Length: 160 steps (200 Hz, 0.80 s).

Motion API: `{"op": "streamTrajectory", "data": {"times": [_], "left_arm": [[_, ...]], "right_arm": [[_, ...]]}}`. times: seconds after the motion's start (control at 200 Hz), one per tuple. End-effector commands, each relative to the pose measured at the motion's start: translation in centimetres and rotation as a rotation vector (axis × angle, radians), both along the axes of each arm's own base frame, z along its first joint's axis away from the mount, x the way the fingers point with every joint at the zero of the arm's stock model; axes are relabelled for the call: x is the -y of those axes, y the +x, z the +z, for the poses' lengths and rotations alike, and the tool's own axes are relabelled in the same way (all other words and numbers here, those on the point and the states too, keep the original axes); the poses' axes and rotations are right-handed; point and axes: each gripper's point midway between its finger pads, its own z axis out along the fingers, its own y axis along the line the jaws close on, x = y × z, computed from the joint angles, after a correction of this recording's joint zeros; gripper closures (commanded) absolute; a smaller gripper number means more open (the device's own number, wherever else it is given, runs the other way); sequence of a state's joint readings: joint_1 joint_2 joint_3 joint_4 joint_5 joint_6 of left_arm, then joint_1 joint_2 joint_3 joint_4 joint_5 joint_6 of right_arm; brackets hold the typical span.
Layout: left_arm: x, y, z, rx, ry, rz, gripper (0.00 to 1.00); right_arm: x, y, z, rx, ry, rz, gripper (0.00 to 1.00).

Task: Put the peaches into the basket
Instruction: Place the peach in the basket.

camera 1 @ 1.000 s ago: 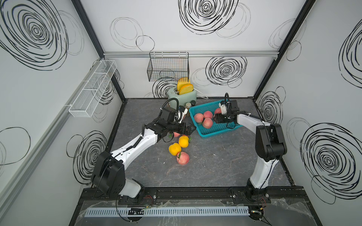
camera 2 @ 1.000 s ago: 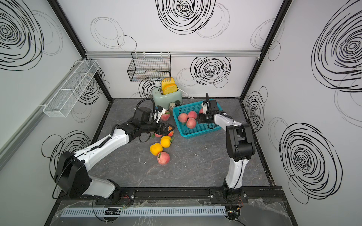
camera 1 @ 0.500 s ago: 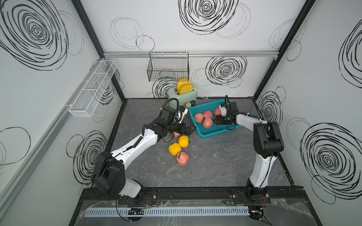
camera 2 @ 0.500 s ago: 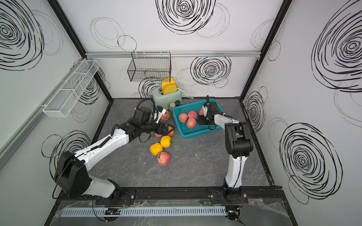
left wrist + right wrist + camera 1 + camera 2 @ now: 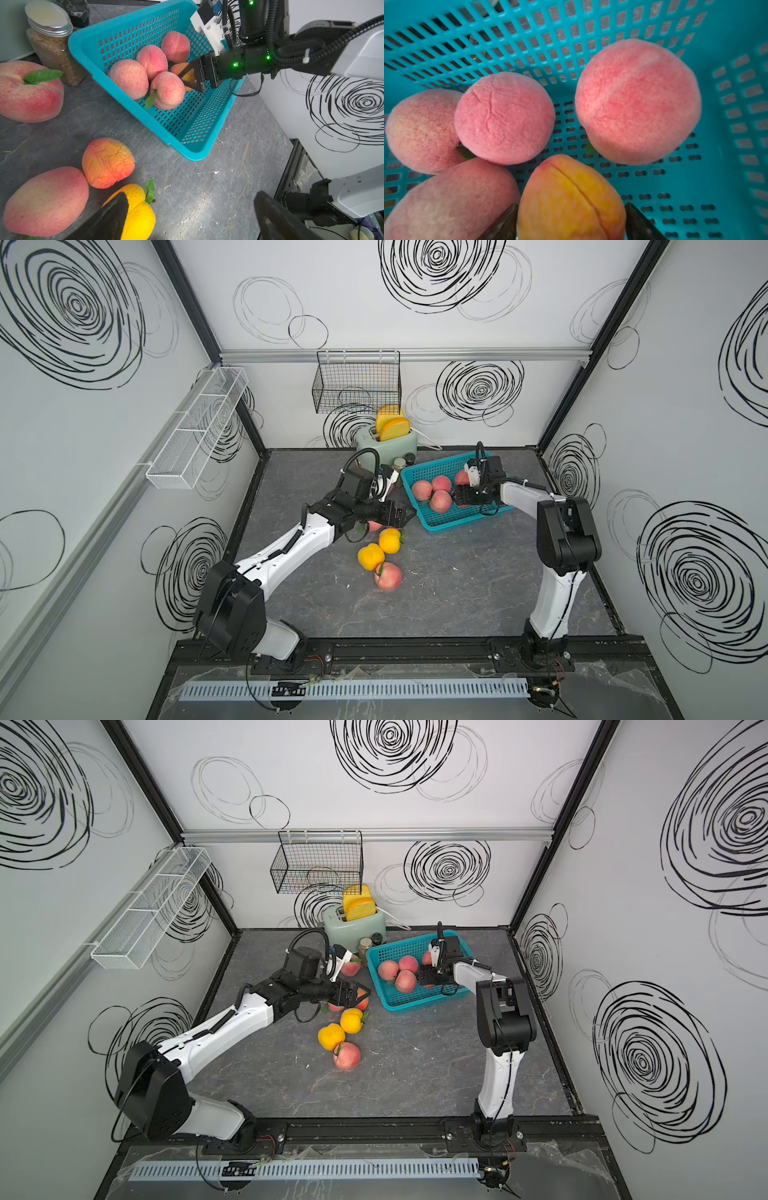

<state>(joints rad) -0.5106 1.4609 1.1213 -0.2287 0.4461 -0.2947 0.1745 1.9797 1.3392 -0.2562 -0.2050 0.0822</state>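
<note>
You are depositing orange-red peach (image 5: pixel 571 197) inside basket (image 5: pixel 87 47), far right. Right gripper (image 5: pixel 188 78) flanking it; gripping or loose, cannot tell. Left gripper (image 5: pixel 359 996) gaping wide by yellow peach (image 5: pixel 141 216) on table (image 5: pixel 457 593), left of basket. Next, likely: freeing right claw, lowering left onto fruit.

The left arm (image 5: pixel 291 545) and right arm (image 5: pixel 555 597) wear white shells, black joint housings and black ribbed cables (image 5: pixel 271 31); green lights (image 5: pixel 234 64) glow beside the basket (image 5: pixel 128 16).
</note>
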Motion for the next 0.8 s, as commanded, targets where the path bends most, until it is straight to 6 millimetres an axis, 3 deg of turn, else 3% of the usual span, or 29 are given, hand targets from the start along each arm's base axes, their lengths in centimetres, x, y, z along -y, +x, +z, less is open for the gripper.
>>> {"op": "streamTrajectory", "data": {"times": [0.0,0.17,0.485,0.795], "left_arm": [[0.6,0.4,1.8,0.062,-0.031,-0.021,0.02],[0.2,0.3,1.9,0.064,-0.023,-0.008,0.02],[-0.5,-0.4,1.8,0.053,-0.021,0.012,0.02],[-2.3,-1.7,0.5,0.008,0.036,0.068,0.02]], "right_arm": [[-0.4,0.3,1.0,0.023,-0.003,0.013,0.17],[-0.5,0.3,2.4,0.046,0.000,0.012,0.16],[-0.8,-0.2,6.7,0.114,-0.002,0.018,0.16],[-1.6,-2.8,10.2,0.166,-0.030,0.046,0.15]]}}
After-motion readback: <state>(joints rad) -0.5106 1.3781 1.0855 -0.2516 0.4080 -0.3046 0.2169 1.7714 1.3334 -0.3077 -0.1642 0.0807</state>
